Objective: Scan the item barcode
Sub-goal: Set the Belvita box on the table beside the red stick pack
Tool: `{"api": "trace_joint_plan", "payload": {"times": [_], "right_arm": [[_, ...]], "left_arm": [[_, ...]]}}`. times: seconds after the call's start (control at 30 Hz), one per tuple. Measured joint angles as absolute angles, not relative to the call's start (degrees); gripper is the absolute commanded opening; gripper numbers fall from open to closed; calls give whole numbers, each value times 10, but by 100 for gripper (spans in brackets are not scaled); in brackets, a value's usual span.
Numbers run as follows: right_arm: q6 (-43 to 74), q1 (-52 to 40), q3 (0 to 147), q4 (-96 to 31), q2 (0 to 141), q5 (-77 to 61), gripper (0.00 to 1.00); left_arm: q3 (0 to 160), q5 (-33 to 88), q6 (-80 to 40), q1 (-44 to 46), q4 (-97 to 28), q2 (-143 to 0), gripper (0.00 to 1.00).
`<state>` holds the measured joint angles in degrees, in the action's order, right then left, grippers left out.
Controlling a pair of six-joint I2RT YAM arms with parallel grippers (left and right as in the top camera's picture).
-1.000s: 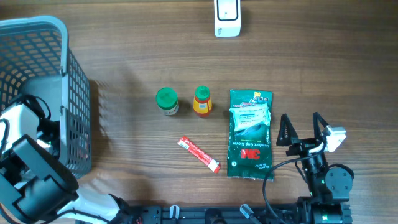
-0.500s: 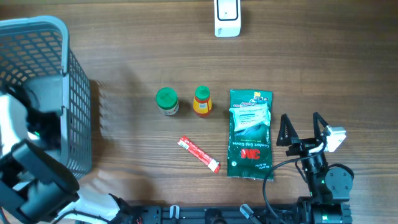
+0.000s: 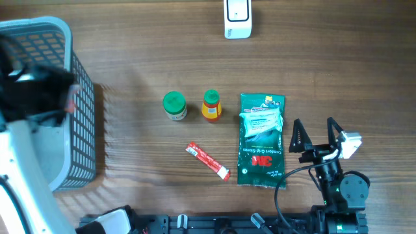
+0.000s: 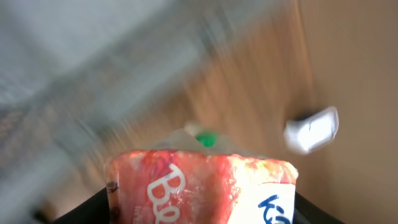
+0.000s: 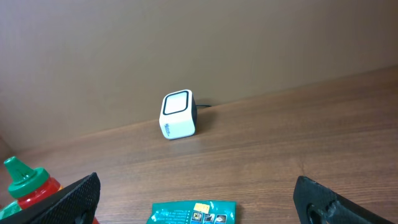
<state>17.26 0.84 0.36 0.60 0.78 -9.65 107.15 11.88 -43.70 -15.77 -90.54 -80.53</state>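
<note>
Crosswise, a red packet sits clamped in the left gripper; the right gripper gapes.

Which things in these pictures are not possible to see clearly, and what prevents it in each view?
Left wrist: the red pouch between the left fingers is cut by the bottom edge, the background blurred; no barcode visible.
Overhead: the blurred left arm hides that pouch and part of the basket.
Right wrist: the green pack and the bottle are cut by the bottom edge.
</note>
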Motion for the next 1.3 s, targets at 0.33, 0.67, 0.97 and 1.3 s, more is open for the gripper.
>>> {"api": "trace_joint_plan", "payload": {"times": [0.33, 0.67, 0.97, 1.3], "right_arm": [[173, 8, 4, 6, 8, -96, 100], [172, 8, 4, 6, 8, -96, 100], [172, 8, 4, 6, 8, -96, 100], [173, 8, 4, 6, 8, -96, 100]], "left_arm": [[920, 26, -560, 240, -883, -800, 65], [519, -6, -676, 433, -482, -805, 65], [481, -152, -605, 462, -390, -805, 100], [514, -189, -525, 462, -569, -766, 100]]}}
